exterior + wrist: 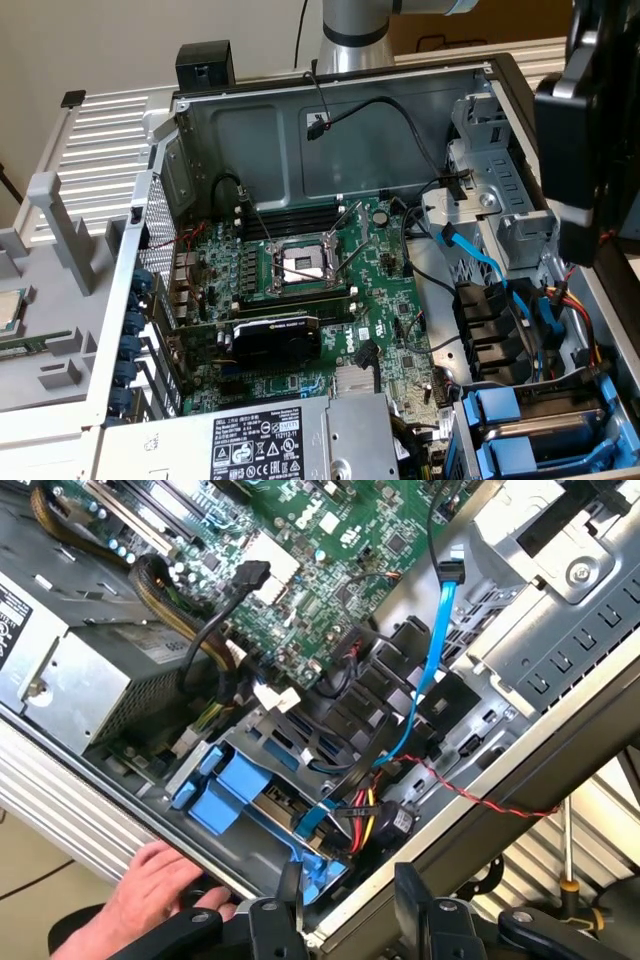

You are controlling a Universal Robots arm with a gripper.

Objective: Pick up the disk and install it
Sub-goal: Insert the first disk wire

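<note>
Black gripper [342, 905], jaws parted wide, empty, over the case's metal rim [515, 785]; flat disk [232, 785] in glossy blue plastic rails, lodged in grey sheet-metal bay [262, 742]; hand [150, 890] beside rim.

The disk [232, 792], framed by blue rails, stands on edge in the drive bay.

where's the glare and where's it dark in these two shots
Exterior view: soft, even light; the case's rear wall sits in shade, and the power supply metal has a pale sheen. Wrist view: the drive cage metal glares bright, while the black cable and the gripper read dark.
</note>
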